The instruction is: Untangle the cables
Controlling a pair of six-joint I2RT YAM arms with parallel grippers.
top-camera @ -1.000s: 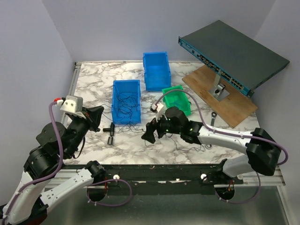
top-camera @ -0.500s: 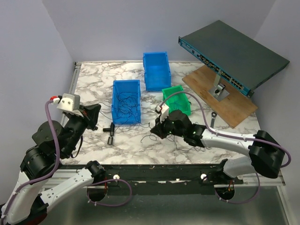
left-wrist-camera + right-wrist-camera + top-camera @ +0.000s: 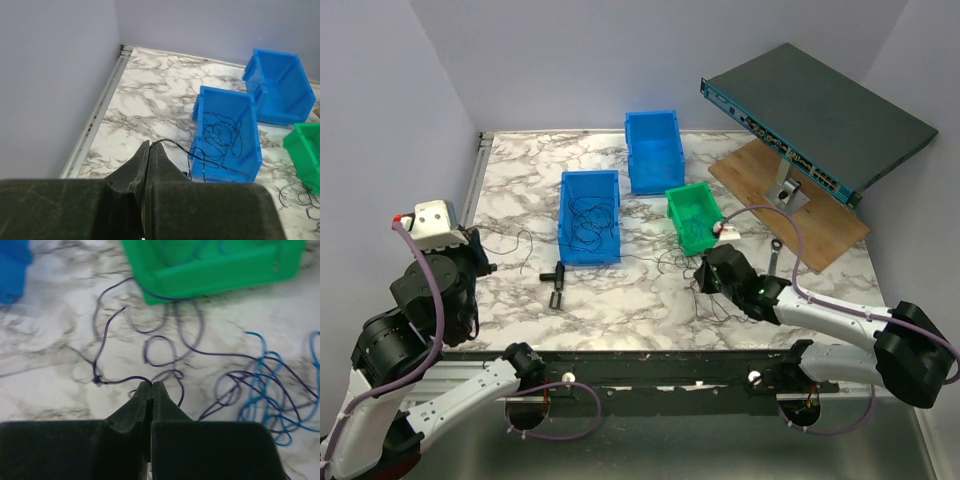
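Cables (image 3: 120,381) touching R pincer (image 3: 151,384) tips

2 blue bins are sitting on the table (image 3: 520,180): 1 near bin (image 3: 590,257) and 1 far bin (image 3: 655,180). 1 green bin (image 3: 695,210) is sitting beside them. 1 switch (image 3: 815,115) is resting tilted over 1 board (image 3: 790,205), and 1 wrench (image 3: 772,258) is lying nearby. 1 black T-piece (image 3: 556,283) is lying by the near bin. 2 arms (image 3: 420,320) (image 3: 820,310) are reaching in. The cables (image 3: 588,215) are showing in 2 colours, blue and dark; their strands are tangling too much to count.
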